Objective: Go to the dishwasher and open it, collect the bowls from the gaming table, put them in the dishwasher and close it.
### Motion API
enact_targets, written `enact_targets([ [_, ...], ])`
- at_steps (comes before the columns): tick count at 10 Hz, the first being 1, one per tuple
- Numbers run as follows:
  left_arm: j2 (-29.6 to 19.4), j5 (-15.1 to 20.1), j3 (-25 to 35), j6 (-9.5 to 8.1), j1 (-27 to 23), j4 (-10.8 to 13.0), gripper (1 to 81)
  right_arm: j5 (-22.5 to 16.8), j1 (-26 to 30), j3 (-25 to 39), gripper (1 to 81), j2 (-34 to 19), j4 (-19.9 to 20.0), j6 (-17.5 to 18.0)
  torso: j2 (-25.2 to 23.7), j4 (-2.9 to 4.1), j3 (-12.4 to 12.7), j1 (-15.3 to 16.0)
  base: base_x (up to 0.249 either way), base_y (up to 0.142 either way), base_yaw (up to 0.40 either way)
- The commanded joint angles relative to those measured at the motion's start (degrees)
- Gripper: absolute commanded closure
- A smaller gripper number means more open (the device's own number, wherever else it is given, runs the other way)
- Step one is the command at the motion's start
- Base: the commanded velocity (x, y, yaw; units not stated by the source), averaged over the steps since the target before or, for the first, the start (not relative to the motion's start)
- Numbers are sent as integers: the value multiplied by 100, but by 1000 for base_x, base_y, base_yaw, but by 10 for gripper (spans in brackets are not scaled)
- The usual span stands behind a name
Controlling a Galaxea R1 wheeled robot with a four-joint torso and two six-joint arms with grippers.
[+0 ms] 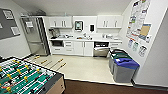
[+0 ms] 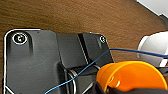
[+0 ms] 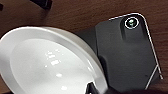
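The dishwasher (image 1: 101,50) stands under the far counter with its steel door tipped partway open and a dark interior above it. The gaming table (image 1: 23,79) fills the near left corner of the head view, green field and rods with yellow figures. In the left wrist view an orange bowl (image 2: 130,76) sits close to the camera, and my left gripper (image 2: 112,89) is shut on its rim. A white bowl (image 3: 47,63) looms large in the right wrist view, my right gripper (image 3: 91,88) shut on its edge. Brown floor lies beneath both.
Grey bins with blue and green lids (image 1: 122,65) stand along the right wall, near the dishwasher. A steel fridge (image 1: 35,35) is at the far left. White cabinets (image 1: 80,48) line the back. Pale kitchen floor (image 1: 82,67) stretches from the brown floor to the counter.
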Motion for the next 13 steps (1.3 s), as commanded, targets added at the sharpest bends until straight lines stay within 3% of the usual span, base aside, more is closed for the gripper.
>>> enact_targets([
  [1, -131, 75, 69, 37, -178, 94, 811, -263, 221, 123, 811, -6, -140, -18, 0, 0, 0, 2, 113, 0, 0],
  [13, -149, 48, 7, 37, -152, 76, 811, -255, 221, 105, 811, 12, -149, -26, -2, 0, 0, -1, 117, 0, 0],
])
